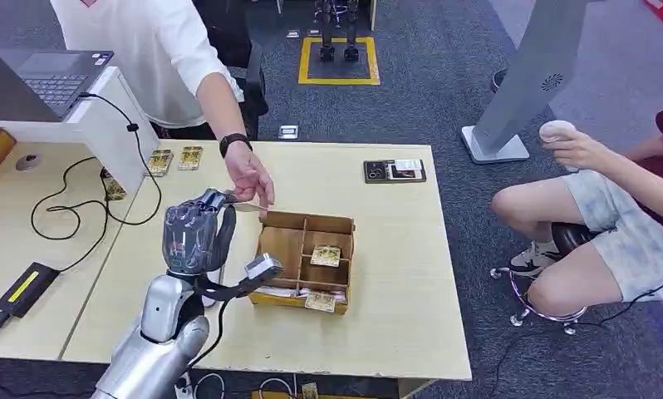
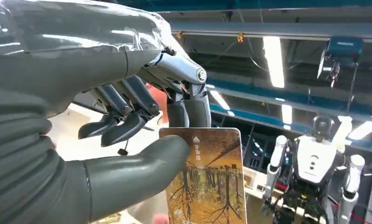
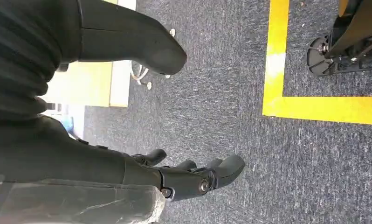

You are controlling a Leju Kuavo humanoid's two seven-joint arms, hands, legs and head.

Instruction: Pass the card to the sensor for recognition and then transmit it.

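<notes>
Left hand (image 1: pixel 197 237) is raised above the table (image 1: pixel 395 249), fingers angled up, just at the 9 o'clock side of the wooden divided box (image 1: pixel 305 259). In the left wrist view the thumb (image 2: pixel 142 170) presses a card (image 2: pixel 207 179) printed with golden autumn trees against two upright fingers (image 2: pixel 189 112), while the other fingers curl loosely apart from it; the card stands on edge in that pinch. A person's hand (image 1: pixel 252 176) with a black wristband reaches down from 12 o'clock, its fingertips at the top of the robot's raised fingers, where a thin card edge shows in the head view; whether they touch the card cannot be told. More cards (image 1: pixel 326 254) lie inside the box compartments and along its 6 o'clock edge. A black card reader (image 1: pixel 394 170) lies flat on the table at 1 o'clock from the box, well apart from the hand. Right hand (image 3: pixel 175 175) hangs over grey carpet near a yellow floor line (image 3: pixel 324 109), fingers slightly bent and spread, holding nothing
</notes>
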